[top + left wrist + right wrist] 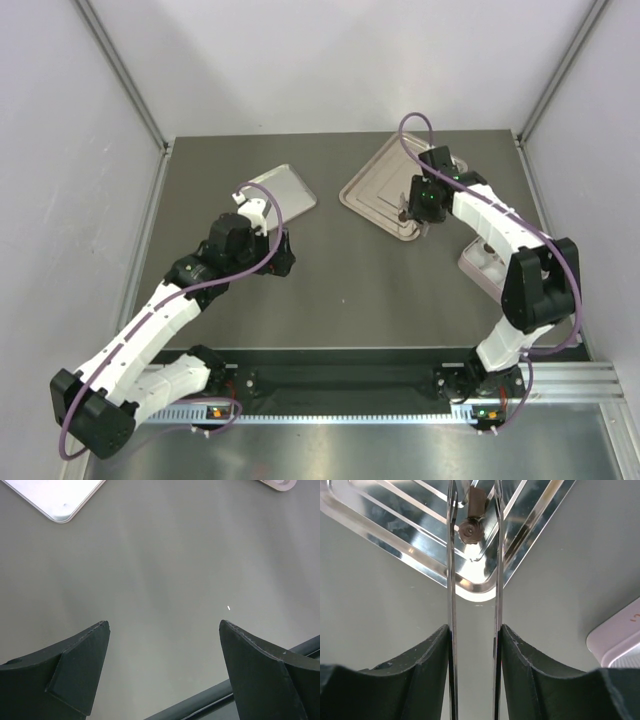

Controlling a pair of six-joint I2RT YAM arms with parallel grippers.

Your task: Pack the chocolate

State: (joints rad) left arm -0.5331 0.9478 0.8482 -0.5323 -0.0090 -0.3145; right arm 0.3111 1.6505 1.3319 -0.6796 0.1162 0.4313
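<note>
Brown, likely light and brittle: straddling the chocolate (470,530) with tongs (451,580) clenched in the right gripper (475,627), favouring a gentle side pinch, holding the left gripper (162,625) released.

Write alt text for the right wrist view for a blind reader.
Thin metal tongs, held in the dark jaws of the right gripper, reach over the corner of a silver tray, their blades on either side of a round brown chocolate piece, a rectangular one just beyond it. A pale box shows at lower right.
</note>
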